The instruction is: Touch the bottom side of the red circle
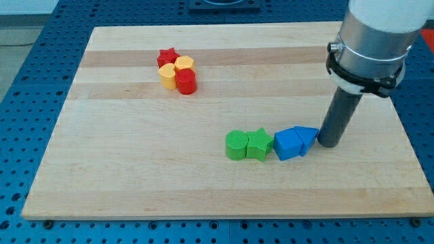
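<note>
The red circle (pixel 186 81) is a short red cylinder at the upper left of the wooden board (pixel 135 169). It sits packed in a cluster with a red star (pixel 167 56) above left and two yellow blocks, one (pixel 184 64) just above it and one (pixel 168 76) to its left. My tip (pixel 329 143) is far to the lower right, at the right of the blue triangle (pixel 307 139), about touching it.
A row lies in the lower middle: a green cylinder (pixel 237 146), a green star (pixel 258 144), a blue cube (pixel 288 143) and the blue triangle. The arm's grey body (pixel 371 41) hangs over the board's upper right.
</note>
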Controlling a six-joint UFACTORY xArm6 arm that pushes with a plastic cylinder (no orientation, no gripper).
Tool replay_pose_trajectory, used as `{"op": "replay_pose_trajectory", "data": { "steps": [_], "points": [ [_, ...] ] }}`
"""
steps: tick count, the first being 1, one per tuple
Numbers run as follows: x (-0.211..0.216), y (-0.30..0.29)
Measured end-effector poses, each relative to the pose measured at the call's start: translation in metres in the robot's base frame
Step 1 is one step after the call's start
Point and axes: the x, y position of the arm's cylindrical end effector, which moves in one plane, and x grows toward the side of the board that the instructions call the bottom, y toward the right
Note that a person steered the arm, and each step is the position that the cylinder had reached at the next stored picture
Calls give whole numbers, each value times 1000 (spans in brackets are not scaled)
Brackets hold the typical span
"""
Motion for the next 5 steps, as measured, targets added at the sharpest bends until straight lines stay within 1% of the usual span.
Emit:
{"op": "replay_pose_trajectory", "data": {
  "steps": [1, 2, 3, 4, 5],
  "points": [
    [-10, 19],
    [-34, 19],
    [-40, 19],
    [-61, 6],
    [-92, -10]
  ]
}}
